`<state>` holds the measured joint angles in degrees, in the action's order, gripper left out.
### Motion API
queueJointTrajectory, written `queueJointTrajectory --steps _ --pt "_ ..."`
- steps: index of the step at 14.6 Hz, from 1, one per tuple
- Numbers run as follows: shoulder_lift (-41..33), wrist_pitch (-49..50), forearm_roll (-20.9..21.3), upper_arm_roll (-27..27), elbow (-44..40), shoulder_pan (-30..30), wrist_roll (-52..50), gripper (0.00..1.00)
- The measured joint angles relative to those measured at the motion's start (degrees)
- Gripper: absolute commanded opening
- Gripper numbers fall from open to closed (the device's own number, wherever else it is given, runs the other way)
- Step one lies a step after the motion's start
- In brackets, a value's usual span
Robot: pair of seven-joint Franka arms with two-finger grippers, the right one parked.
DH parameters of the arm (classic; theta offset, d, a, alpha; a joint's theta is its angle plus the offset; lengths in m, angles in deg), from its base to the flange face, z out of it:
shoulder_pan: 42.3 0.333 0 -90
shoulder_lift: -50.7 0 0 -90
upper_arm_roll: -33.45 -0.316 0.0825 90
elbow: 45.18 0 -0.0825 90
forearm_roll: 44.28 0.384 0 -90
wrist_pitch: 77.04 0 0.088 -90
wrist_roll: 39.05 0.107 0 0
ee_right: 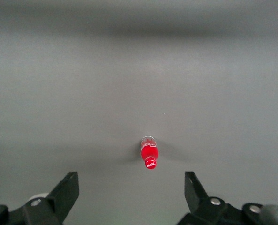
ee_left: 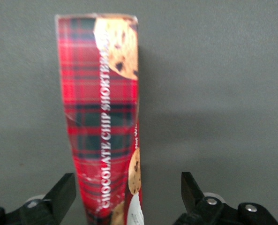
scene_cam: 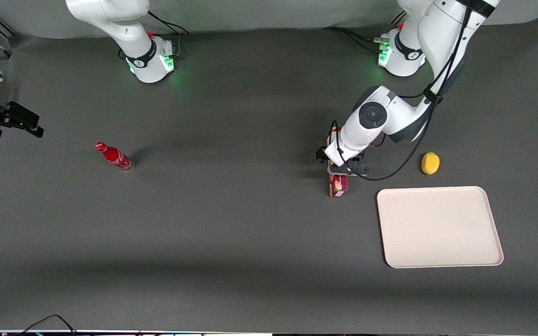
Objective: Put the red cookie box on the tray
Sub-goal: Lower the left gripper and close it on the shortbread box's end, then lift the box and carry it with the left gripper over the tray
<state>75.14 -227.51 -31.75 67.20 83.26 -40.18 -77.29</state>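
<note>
Far left-centre of the front view we see a small red bottle w/ white lettering (scene_cam: 114, 156), standing on the dark grey table mat (scene_cam: 231, 224), toward the parked arm's end of the table. In the right wrist view the same bottle (ee_right: 148, 154) shows alone on the mat, seen from above.

Moving right, approx centre-right of the front frame, we find the long narrow red tartan cookie box (scene_cam: 337, 183) lying flat on the mat, its long axis running toward the front camera. Only its near end shows clearly there; the rest is covered by the left arm's wrist. The black two-finger gripper (scene_cam: 346, 169) sits low over the box. In the left wrist view we see the box (ee_left: 101, 117) w/ cookie pictures and "CHOCOLATE CHIP SHORTBREAD" lettering, and the gripper (ee_left: 128, 192) spread wide: one black fingertip (ee_left: 63, 192) just beside one long edge of the box, the other well clear of the opposite edge. Neither fingertip touches the carton, so nothing is held.

Further right, a small round yellow object (scene_cam: 430, 163) rests on the mat, just above the tray in frame.

Lower right: the large cream-beige rectangular tray w/ rounded corners and low rim (scene_cam: 439, 226), flat on the mat, near the box but apart from it. The box is not on the tray.
</note>
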Motion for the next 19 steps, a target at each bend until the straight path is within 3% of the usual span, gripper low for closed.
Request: queueJointTrajectory --steps 5,6,16,19 --pt "0.26 -0.01 0.41 -0.20 0.00 -1.09 -1.80 0.07" --pt "0.26 -0.01 1.27 -0.70 0.00 -1.11 -1.82 0.00" --pt "0.18 0.10 2.72 -2.45 -0.87 -1.07 -1.89 0.00" --pt "-1.78 10.11 2.74 -2.76 -6.25 -0.15 -1.50 0.00"
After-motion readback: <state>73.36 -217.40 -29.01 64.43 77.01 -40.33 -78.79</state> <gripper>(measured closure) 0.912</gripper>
